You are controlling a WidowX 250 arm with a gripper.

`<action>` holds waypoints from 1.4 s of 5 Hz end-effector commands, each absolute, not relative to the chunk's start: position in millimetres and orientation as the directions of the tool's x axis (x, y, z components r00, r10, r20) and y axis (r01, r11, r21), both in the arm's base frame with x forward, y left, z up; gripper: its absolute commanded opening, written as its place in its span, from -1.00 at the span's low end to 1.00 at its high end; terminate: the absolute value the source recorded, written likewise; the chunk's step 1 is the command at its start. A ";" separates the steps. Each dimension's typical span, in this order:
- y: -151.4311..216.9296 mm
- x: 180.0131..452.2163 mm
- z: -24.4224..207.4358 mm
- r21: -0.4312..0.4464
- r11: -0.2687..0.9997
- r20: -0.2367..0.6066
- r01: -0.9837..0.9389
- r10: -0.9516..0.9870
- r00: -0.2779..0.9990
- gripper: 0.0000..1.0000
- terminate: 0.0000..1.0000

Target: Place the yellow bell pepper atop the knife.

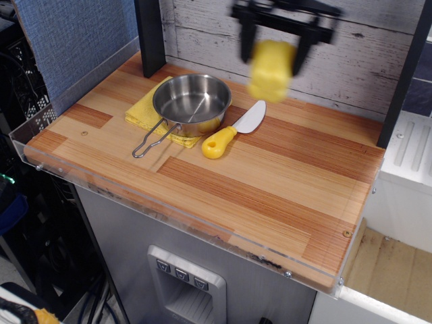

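— Pepper first: where is it?

— Clamped in my black gripper [272, 59], whose two fingers are closed on the blocky, lobed yellow plastic bell pepper [271, 70]. I carry it in the air, clear of the striped wooden tabletop [283, 182], in front of the grey plank wall. It looks blurred, so I cannot say how it is tilted.

— And the target?

— The small toy knife with a silver-grey blade and rounded yellow handle [234, 131] lies flat on the wood, below me and a little to the picture's left. Its long axis runs diagonally: handle toward the front edge, blade tip toward the wall, with the tip nearest the pepper.

— Anything close to it?

— A round steel pan with a wire handle [192, 101] sits on a flat yellow cloth [143, 111], just beside the knife's far side. I judge the descent should stay on the knife's open side.
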State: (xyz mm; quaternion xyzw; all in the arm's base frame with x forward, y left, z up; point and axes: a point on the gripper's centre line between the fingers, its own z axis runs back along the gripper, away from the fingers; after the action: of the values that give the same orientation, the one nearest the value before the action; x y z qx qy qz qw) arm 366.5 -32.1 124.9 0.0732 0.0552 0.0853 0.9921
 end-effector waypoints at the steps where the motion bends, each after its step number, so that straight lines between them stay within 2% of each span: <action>1: -90.5 386.1 78.3 0.278 0.950 -0.097 -0.144 0.177 0.979 -1.00 -1.00; 2: -81.1 386.7 54.9 0.316 0.936 -0.081 -0.154 0.188 0.979 -1.00 -1.00; 3: -64.7 380.3 41.1 0.309 0.934 -0.019 -0.178 0.193 0.981 -1.00 -1.00; 5: -19.2 344.8 54.5 0.182 0.960 0.160 -0.215 0.187 0.969 -1.00 -1.00; 6: -1.1 339.9 57.2 0.133 0.969 0.127 -0.206 0.189 0.974 -1.00 -1.00; 7: 6.4 344.3 61.8 0.064 0.982 0.103 -0.177 0.170 0.980 1.00 -1.00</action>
State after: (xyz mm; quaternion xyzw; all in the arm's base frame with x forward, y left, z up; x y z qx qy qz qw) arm 340.5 3.9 43.0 0.0363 -0.0087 0.0864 0.9956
